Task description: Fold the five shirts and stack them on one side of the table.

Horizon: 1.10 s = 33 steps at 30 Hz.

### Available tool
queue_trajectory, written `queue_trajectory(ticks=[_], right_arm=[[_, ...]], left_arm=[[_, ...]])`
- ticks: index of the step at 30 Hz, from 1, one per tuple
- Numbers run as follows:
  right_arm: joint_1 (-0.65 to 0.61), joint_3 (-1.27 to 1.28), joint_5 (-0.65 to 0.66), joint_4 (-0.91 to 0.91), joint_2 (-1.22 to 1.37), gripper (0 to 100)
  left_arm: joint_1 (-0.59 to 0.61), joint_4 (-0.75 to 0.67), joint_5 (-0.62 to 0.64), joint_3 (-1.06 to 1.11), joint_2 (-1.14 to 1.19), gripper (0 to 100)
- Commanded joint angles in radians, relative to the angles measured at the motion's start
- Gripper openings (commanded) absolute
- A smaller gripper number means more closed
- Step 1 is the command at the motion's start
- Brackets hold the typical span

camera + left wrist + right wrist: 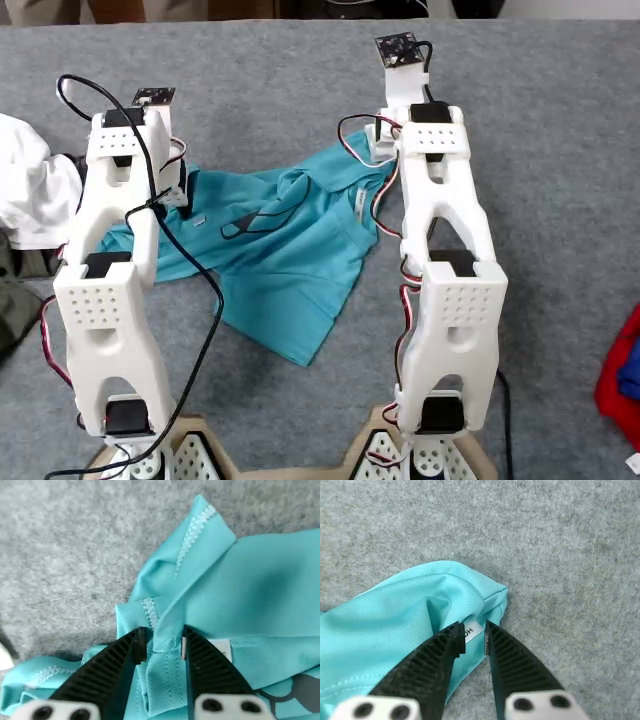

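Note:
A teal shirt [290,250] lies crumpled on the grey table [550,150] between my two arms. My left gripper [164,644] is down at the shirt's left part, closing on a raised fold of teal fabric [215,580] beside a stitched hem. In the high view the left gripper [180,192] sits under its white arm. My right gripper [474,632] is part open over the shirt's far right corner [420,610], with a white label between the fingertips. In the high view the right gripper [377,150] is at the shirt's upper right edge.
A white garment [30,190] is bunched at the table's left edge, with dark cloth [12,300] below it. Red and blue cloth [622,375] lies at the right edge. A black cable [195,270] hangs over the shirt's left part. Bare grey table stretches behind and to the right.

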<state>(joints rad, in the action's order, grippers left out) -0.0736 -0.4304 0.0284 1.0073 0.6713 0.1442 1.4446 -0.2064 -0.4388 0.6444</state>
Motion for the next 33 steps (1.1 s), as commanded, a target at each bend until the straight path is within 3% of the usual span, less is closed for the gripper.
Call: queue_trajectory(ticks=[1,3,10,16,20,25,33], right_arm=[[0.018,0.001,0.009,-0.017,-0.005,8.1],[0.018,0.001,0.009,-0.017,-0.005,8.1],[0.018,0.001,0.009,-0.015,-0.007,8.1],[0.019,-0.018,-0.035,0.023,-0.015,9.4],[0.013,-0.03,-0.052,0.075,-0.067,19.0],[0.019,-0.013,-0.052,0.084,-0.11,27.1],[0.025,0.002,-0.052,0.086,-0.14,27.1]], left_arm=[[0.008,-0.005,0.003,-0.072,-0.012,7],[0.006,-0.005,0.003,-0.095,-0.012,1],[0.006,0.031,0.005,-0.173,-0.012,2],[0.015,0.167,0.005,-0.44,-0.012,2],[0.012,0.238,0.005,-0.66,-0.01,2],[0.008,0.256,0.005,-0.865,-0.01,2],[0.008,0.285,0.005,-1.14,-0.012,2]])
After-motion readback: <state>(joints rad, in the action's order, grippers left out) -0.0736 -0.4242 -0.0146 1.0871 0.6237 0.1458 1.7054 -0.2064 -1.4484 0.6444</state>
